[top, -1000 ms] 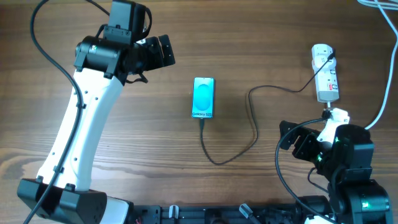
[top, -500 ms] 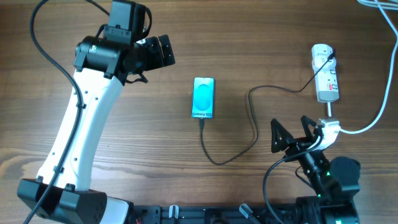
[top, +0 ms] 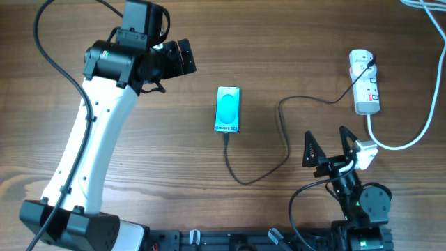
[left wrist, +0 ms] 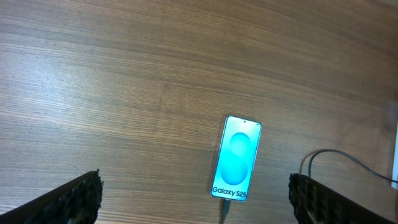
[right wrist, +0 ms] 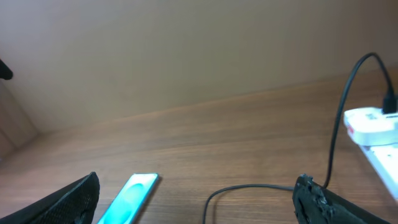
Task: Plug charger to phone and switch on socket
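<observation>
The phone (top: 228, 109) lies flat mid-table with its teal screen lit and "Galaxy" text at its near end; it also shows in the left wrist view (left wrist: 237, 158) and the right wrist view (right wrist: 129, 198). The black charger cable (top: 279, 132) runs from the phone's near end in a loop to its plug in the white socket (top: 364, 81), which also shows in the right wrist view (right wrist: 373, 127). My left gripper (top: 182, 57) is open and empty, up and left of the phone. My right gripper (top: 327, 148) is open and empty, right of the phone, below the socket.
The socket's thick white cord (top: 411, 139) curves from its near end out to the right edge and up the right side. The right arm's base (top: 359, 209) sits at the front right; the left arm (top: 90, 139) spans the left side.
My right arm has reached slightly forward and its gripper has swung to face left. The left arm, phone and cable have not moved.
</observation>
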Controlling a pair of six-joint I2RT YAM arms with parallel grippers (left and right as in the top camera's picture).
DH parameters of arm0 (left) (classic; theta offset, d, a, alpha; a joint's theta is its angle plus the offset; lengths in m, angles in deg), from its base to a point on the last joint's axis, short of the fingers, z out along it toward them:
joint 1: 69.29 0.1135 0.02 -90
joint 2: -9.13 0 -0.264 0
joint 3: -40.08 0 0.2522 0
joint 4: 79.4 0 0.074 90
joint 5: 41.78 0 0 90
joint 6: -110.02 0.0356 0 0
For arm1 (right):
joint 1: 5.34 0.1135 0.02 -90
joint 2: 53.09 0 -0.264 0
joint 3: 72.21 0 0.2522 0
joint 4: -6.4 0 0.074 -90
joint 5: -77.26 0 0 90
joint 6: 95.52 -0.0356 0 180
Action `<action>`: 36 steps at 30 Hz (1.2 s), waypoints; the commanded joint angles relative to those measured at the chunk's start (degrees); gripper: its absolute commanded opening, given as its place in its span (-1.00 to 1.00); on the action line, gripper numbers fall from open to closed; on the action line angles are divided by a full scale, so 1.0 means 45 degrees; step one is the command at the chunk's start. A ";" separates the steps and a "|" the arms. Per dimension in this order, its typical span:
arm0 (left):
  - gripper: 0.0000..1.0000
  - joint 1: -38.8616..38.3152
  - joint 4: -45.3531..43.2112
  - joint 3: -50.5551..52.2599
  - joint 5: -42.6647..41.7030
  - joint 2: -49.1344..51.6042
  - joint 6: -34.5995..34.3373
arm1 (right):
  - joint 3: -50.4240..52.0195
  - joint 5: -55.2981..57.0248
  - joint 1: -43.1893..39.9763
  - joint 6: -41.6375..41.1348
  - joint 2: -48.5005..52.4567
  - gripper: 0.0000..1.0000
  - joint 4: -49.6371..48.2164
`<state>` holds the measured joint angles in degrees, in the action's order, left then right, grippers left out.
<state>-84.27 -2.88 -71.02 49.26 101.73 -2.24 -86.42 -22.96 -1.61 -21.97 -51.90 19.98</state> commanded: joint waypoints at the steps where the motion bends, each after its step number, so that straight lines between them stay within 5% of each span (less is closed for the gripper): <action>1: 1.00 -0.0039 -0.0034 -0.0034 0.0126 -0.0049 -0.0160 | 0.0034 0.0355 0.0053 0.1379 -0.0223 1.00 -0.0097; 23: 1.00 -0.0039 -0.0034 -0.0034 0.0126 -0.0049 -0.0160 | 0.0029 0.1399 -0.0151 0.4002 -0.0223 0.99 0.0058; 36: 1.00 -0.0039 -0.0034 -0.0034 0.0126 -0.0049 -0.0160 | 0.0029 0.1409 -0.0155 0.3983 -0.0219 0.99 0.0039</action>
<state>-84.27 -2.88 -71.02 49.26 101.73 -2.24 -86.42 -17.56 -2.11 -5.16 -51.95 20.26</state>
